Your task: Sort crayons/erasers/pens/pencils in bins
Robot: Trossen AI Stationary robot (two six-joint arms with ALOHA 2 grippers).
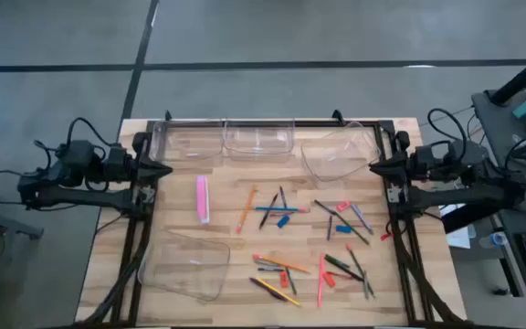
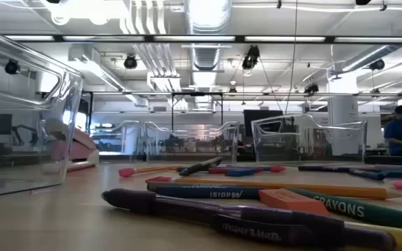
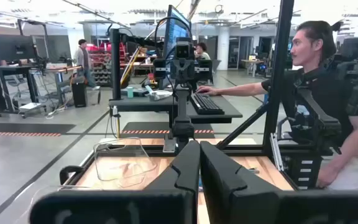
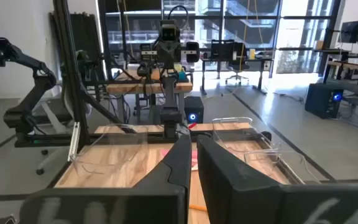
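So nothing's been sorted yet as far as I can tell. Both arms are parked out at the side edges of the pale wooden surface [image 1: 181, 238], which makes sense as a resting pose since it keeps the middle clear. The left tool [image 1: 164, 171] sits at the left edge with its fingers pinched together and nothing in them. The right tool [image 1: 377, 166] is at the right edge, same deal: closed up and empty.

The four clear plastic rectangular bins [image 1: 258, 137] look empty too. Three line the far edge, the right one tilted askew, and one sits near the front left corner, I guess so each arm has a drop spot within reach.

The stationery is all loose across the middle and right: long orange and pink pencils [image 1: 247, 209], slim dark pens [image 1: 268, 210], tiny blue and red erasers [image 1: 343, 228], stubby crayons [image 2: 340, 206] up front.

A pink-and-white flat thing [image 1: 203, 198] lies left of the pile; can't tell what it is.
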